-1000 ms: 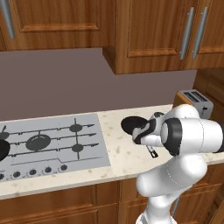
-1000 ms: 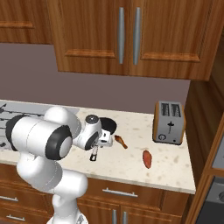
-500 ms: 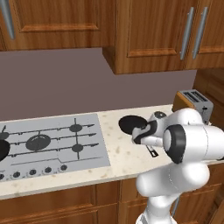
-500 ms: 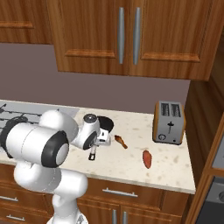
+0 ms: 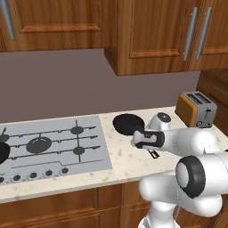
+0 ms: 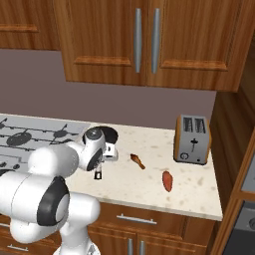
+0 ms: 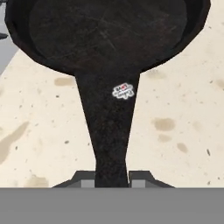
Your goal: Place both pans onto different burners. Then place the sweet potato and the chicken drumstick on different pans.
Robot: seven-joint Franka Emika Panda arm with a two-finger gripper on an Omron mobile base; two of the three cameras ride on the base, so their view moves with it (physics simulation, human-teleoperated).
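Note:
A black pan point(image 5: 127, 123) lies on the counter just right of the cooktop point(image 5: 95, 153), its long handle point(image 7: 109, 122) pointing toward me. My gripper point(image 7: 112, 180) is shut on that handle, one fingertip on each side, near its outer end. From the base views the gripper point(image 5: 142, 143) point(image 6: 100, 162) hangs over the handle in front of the pan point(image 6: 107, 133). A second pan point(image 5: 2, 151) sits at the cooktop's left edge, mostly cut off. The other burners point(image 5: 39, 144) point(image 5: 77, 130) are bare. The chicken drumstick point(image 6: 138, 161) and the sweet potato point(image 6: 167, 181) lie on the counter to the right.
A toaster point(image 5: 196, 109) point(image 6: 191, 139) stands at the counter's far right end. Wooden cabinets hang above the counter. The cooktop's knobs point(image 5: 33, 174) run along its front edge.
The jaws have closed onto the pan handle. The arm has shifted noticeably, and the pan has moved slightly toward the cooktop.

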